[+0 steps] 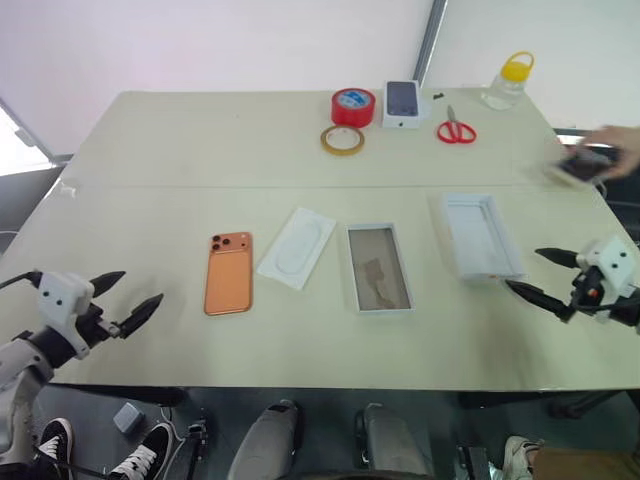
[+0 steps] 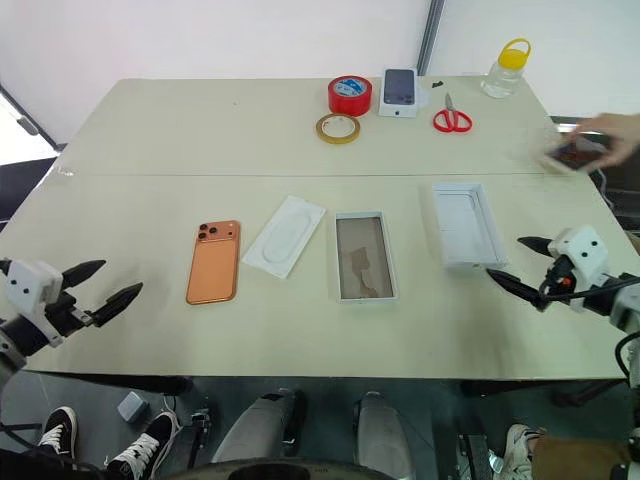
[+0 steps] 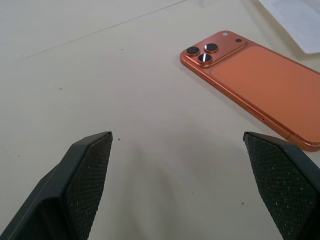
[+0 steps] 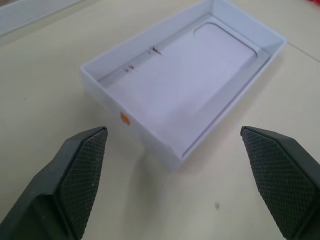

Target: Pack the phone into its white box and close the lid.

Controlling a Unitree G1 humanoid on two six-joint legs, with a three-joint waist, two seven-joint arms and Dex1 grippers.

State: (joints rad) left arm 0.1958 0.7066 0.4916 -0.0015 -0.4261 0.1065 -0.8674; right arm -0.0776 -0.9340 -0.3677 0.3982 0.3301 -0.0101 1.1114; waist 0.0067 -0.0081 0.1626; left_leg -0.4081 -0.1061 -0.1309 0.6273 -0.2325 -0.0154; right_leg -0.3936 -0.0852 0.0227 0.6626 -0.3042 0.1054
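Note:
The orange phone lies back up on the table, camera lenses at its far end; the left wrist view shows it close ahead. The white box with its brownish floor sits open at mid-table. The lid lies inside up to the right of it, and fills much of the right wrist view. My left gripper hovers open near the front left edge, short of the phone. My right gripper stands open at the front right, just short of the lid.
A flat white insert lies between phone and box. At the far side stand red tape, a yellowish tape ring, a small printed box, red scissors and a jar. A person's hand holds a dark object at the right edge.

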